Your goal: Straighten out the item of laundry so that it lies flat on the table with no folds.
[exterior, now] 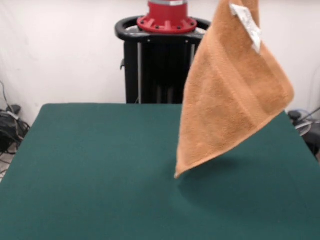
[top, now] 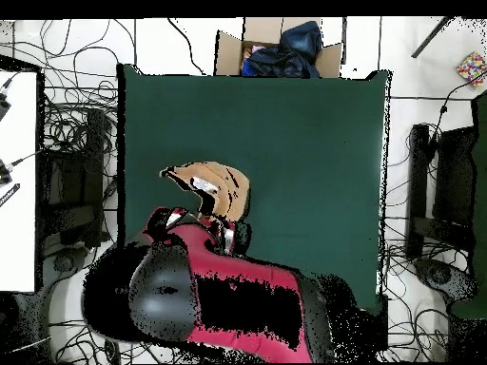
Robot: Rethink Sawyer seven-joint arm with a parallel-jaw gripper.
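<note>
Overhead, towel (exterior: 227, 95) hangs above table (exterior: 100, 170).

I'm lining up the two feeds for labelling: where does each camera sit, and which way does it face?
Front view: sits across the table, level-ish, facing the red and black pedestal; the towel hangs above the table, its top past the picture's edge; no gripper shows.
Overhead view: sits above, looking straight down on the table; the red and black arm reaches in from the bottom, under the towel.
Both share the towel and green table, turned half round.
</note>
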